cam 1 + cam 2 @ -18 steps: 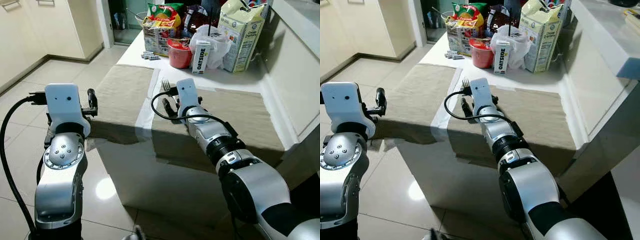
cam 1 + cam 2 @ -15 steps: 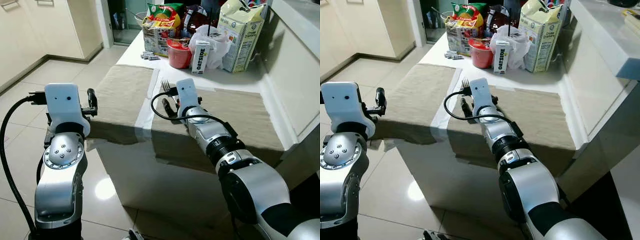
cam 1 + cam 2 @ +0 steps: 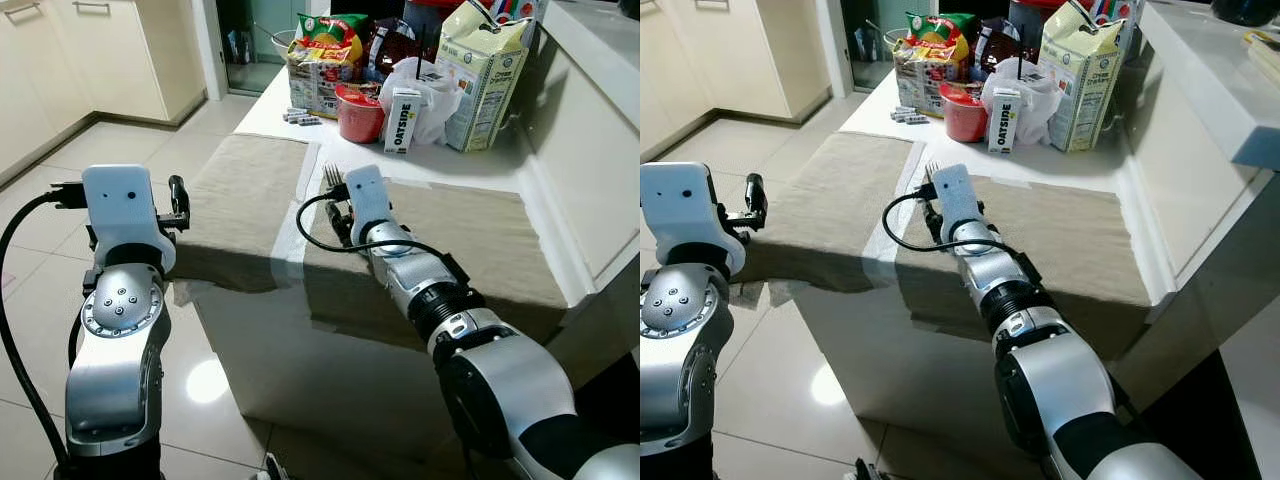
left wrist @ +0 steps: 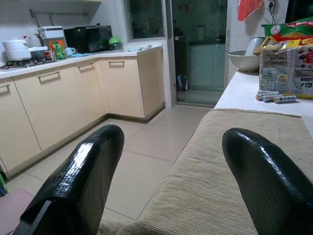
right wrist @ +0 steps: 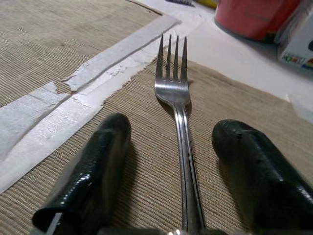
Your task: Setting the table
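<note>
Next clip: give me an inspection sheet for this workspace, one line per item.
Surface: white table with two beige placemats.
Job's things: fork flat on the right placemat, tines toward the clutter.
Clutter: Oatside carton, red cup, large carton, snack bags, batteries.
Grippers: right gripper open, straddling the fork handle; left gripper open at the left placemat's edge.
Cables: black cable looped at the right wrist.
Surroundings: cream cabinets, tiled floor.

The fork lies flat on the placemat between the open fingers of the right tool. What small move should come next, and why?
Probably lift the right tool straight up and draw it back. The fork rests flat on the right placemat near its left edge, and both fingers stand apart from the handle, so it appears already placed.
</note>
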Robot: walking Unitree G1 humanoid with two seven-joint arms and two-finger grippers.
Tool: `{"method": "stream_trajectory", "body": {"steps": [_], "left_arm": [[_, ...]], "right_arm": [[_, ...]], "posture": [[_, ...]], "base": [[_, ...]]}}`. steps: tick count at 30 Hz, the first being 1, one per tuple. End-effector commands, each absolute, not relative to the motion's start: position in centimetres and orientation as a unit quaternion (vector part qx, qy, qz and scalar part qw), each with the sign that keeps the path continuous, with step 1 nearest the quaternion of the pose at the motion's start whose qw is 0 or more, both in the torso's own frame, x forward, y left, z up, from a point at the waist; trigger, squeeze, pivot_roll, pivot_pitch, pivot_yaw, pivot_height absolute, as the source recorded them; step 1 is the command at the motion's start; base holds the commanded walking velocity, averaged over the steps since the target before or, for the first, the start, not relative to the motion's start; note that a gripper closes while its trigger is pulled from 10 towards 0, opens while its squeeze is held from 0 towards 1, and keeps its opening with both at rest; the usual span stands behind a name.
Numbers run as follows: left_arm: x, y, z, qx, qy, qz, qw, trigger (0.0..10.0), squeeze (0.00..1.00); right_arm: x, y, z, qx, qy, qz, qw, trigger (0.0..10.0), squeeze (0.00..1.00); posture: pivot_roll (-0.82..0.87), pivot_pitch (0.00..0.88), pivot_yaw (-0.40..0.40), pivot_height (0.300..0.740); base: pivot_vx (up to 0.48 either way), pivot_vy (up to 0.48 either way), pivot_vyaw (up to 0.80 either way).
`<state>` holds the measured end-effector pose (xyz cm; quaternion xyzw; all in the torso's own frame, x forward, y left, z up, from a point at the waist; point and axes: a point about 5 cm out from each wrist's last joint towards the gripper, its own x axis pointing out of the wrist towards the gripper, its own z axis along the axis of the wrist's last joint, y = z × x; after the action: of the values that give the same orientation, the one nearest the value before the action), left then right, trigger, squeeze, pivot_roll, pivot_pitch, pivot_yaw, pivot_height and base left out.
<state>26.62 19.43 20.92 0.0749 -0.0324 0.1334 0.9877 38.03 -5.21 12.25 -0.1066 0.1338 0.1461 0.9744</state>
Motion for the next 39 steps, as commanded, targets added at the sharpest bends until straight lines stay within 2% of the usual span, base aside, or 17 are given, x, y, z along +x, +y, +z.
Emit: {"method": "stream_trajectory", "body": {"steps": [1, 5, 15, 18, 19, 22, 24, 25, 26, 31, 34, 36, 37, 38, 39], "left_arm": [[26.9, 19.4, 21.2, 0.076, -0.037, 0.131, 0.988, 10.0, 0.00], [27.0, 19.5, 21.3, 0.075, -0.038, 0.132, 0.988, 10.0, 0.00], [27.2, 19.7, 21.6, 0.084, -0.045, 0.134, 0.986, 10.0, 0.00], [27.2, 19.7, 21.7, 0.086, -0.047, 0.133, 0.986, 10.0, 0.00], [27.2, 19.7, 21.7, 0.087, -0.048, 0.133, 0.986, 10.0, 0.00], [27.2, 19.8, 21.7, 0.088, -0.049, 0.133, 0.986, 10.0, 0.00], [27.3, 19.8, 21.8, 0.088, -0.050, 0.133, 0.986, 10.0, 0.00], [27.3, 19.8, 21.8, 0.088, -0.051, 0.133, 0.986, 10.0, 0.00], [27.3, 19.8, 21.8, 0.087, -0.051, 0.133, 0.986, 10.0, 0.00], [27.4, 19.8, 21.8, 0.087, -0.052, 0.133, 0.986, 10.0, 0.00], [27.4, 19.8, 21.9, 0.087, -0.053, 0.132, 0.986, 10.0, 0.00], [27.4, 19.8, 21.9, 0.087, -0.054, 0.132, 0.986, 10.0, 0.00], [27.4, 19.8, 21.9, 0.087, -0.054, 0.132, 0.986, 10.0, 0.00], [27.4, 19.8, 21.8, 0.087, -0.054, 0.133, 0.986, 10.0, 0.00], [27.4, 19.8, 21.8, 0.087, -0.054, 0.133, 0.986, 10.0, 0.00]], "right_arm": [[35.6, -7.3, 6.8, -0.136, 0.237, 0.114, 0.955, 0.0, 0.00], [35.9, -7.6, 7.1, -0.141, 0.218, 0.097, 0.961, 0.0, 0.00], [37.1, -6.0, 10.9, -0.139, 0.068, 0.079, 0.985, 0.0, 0.00], [37.5, -5.4, 12.9, -0.146, -0.001, 0.075, 0.986, 0.0, 0.00], [37.7, -5.0, 14.7, -0.142, -0.061, 0.068, 0.986, 0.0, 0.00], [37.8, -4.9, 15.3, -0.140, -0.080, 0.066, 0.985, 0.0, 0.00], [37.8, -4.4, 17.9, -0.128, -0.160, 0.061, 0.977, 0.0, 0.00], [37.6, -4.3, 20.2, -0.112, -0.229, 0.053, 0.966, 0.0, 0.00], [37.6, -4.2, 21.0, -0.105, -0.249, 0.050, 0.961, 0.0, 0.00], [37.7, -4.3, 22.3, -0.082, -0.269, 0.044, 0.959, 0.0, 0.00], [38.4, -4.2, 21.2, -0.072, -0.203, 0.055, 0.975, 0.0, 0.00], [38.7, -4.3, 20.0, -0.073, -0.158, 0.057, 0.983, 10.0, 0.00], [38.8, -4.4, 19.3, -0.063, -0.130, 0.062, 0.987, 10.0, 0.00], [38.8, -4.6, 18.2, -0.060, -0.098, 0.059, 0.992, 10.0, 1.00], [38.8, -4.6, 18.2, -0.060, -0.098, 0.059, 0.992, 10.0, 1.00]], "posture": [[0.12, 0.042, 0.039, 0.740], [0.12, 0.042, 0.038, 0.740], [0.12, 0.045, 0.041, 0.740], [0.12, 0.044, 0.041, 0.740], [0.12, 0.044, 0.042, 0.740], [0.12, 0.043, 0.043, 0.740], [0.12, 0.042, 0.043, 0.740], [0.12, 0.042, 0.043, 0.740], [0.12, 0.042, 0.043, 0.740], [0.12, 0.042, 0.045, 0.740], [0.12, 0.042, 0.045, 0.740], [0.12, 0.042, 0.045, 0.740], [0.12, 0.035, 0.040, 0.740], [0.12, 0.032, 0.039, 0.740], [0.12, 0.032, 0.039, 0.740]], "base": [[0.000, 0.000, 0.00], [0.000, 0.000, 0.00], [0.000, 0.000, 0.00], [0.000, 0.000, 0.00], [0.000, 0.000, 0.00], [0.000, 0.000, 0.00], [0.000, 0.000, 0.00], [0.000, 0.000, 0.00], [0.000, 0.000, 0.00], [0.000, 0.000, 0.00], [0.000, 0.000, 0.00], [0.000, 0.000, 0.00], [0.000, 0.000, 0.00], [0.000, 0.000, 0.00], [0.000, 0.000, 0.00]]}}
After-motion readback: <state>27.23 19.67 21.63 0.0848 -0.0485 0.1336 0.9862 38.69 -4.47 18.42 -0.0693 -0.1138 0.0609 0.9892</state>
